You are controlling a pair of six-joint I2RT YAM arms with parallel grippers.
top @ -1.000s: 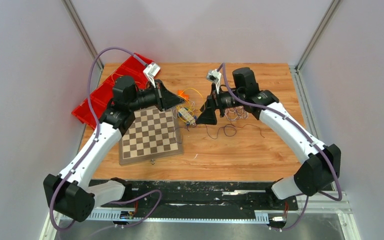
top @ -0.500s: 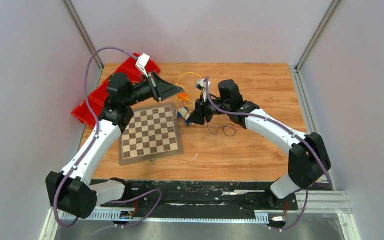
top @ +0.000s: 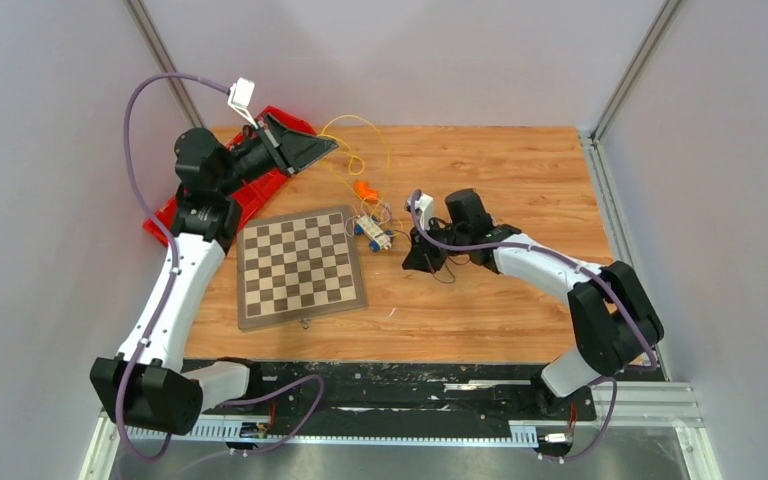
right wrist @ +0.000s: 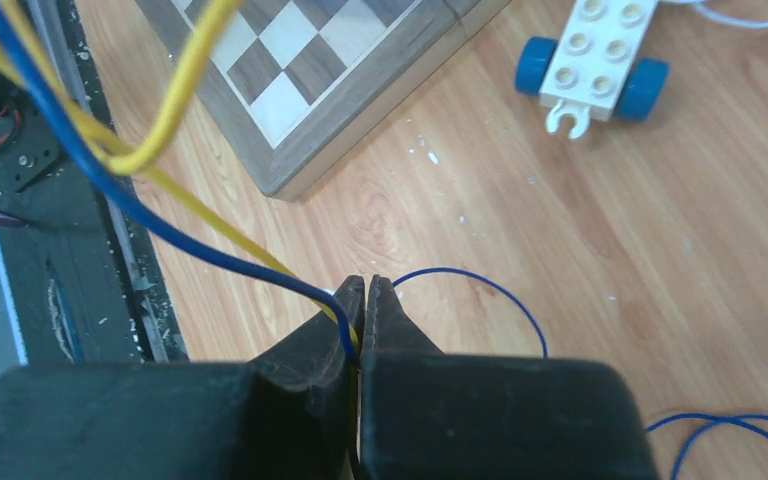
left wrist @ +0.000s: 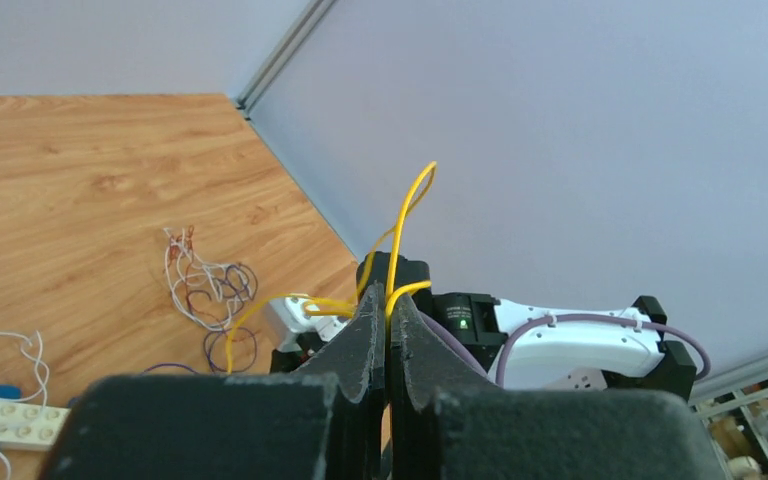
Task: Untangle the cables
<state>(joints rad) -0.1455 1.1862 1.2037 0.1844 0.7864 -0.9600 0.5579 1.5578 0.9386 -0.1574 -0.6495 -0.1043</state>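
While left tool point(left wrist: 388, 300) pinches yellow cable point(left wrist: 396, 235) near the table's point(top: 480, 150) far edge, right tool point(right wrist: 363, 300) clamps cables point(right wrist: 240, 265) beside the chessboard point(right wrist: 290, 60).

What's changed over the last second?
The left gripper, shut on the yellow cable, pulled back toward the far-left corner, drawing it out. The right gripper moved nearer and closed on the blue cable and a yellow strand. The chessboard and toy car stayed put.

Plain pale grey-lilac walls point(top: 410, 60) close in the wooden table point(top: 520, 310) on three sides, metal posts point(top: 636, 65) rising at eleven and one o'clock, a black rail point(top: 410, 395) at six; the light is even.
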